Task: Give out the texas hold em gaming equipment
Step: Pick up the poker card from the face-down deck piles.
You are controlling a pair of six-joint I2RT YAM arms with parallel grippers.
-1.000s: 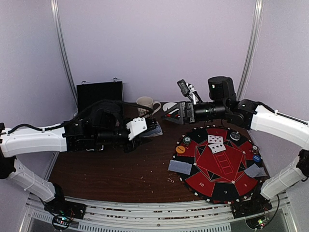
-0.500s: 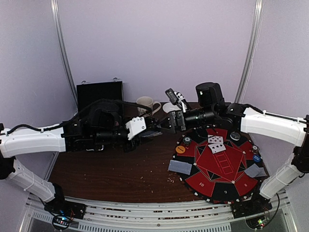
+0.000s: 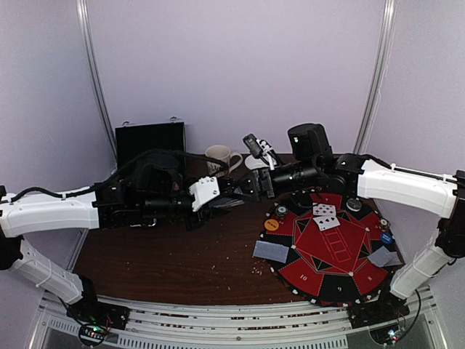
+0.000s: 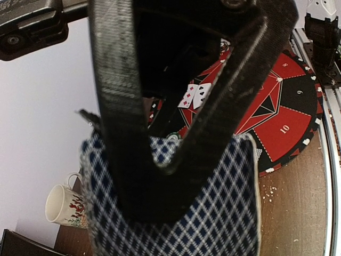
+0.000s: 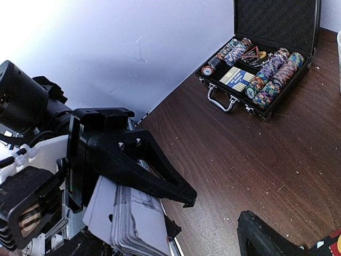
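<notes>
My left gripper point(image 3: 227, 196) is shut on a deck of playing cards point(image 3: 235, 200) held above the table; its blue-and-white diamond back point(image 4: 218, 213) fills the left wrist view under a black finger point(image 4: 120, 133). My right gripper point(image 3: 251, 187) is open, its tips right at the deck's far end. In the right wrist view the deck point(image 5: 128, 218) sits clamped by the left finger point(image 5: 138, 160), with one of my right fingers point(image 5: 266, 237) apart from it. Two face-up cards point(image 3: 325, 216), grey-backed cards point(image 3: 271, 251) point(image 3: 383, 256) and discs, orange point(image 3: 272, 225) and blue point(image 3: 386, 237), lie on the round mat point(image 3: 327, 280).
An open black case point(image 5: 266, 32) with rows of chips point(image 5: 274, 74) stands at the back left point(image 3: 150, 142). A patterned mug point(image 3: 218, 156) stands beside it, behind the two grippers. The red-and-black mat covers the right half of the brown table point(image 3: 182, 254).
My right arm has swung left from above the mat's far edge to the deck's end, and its jaws have narrowed slightly. The left arm and deck have stayed put.
</notes>
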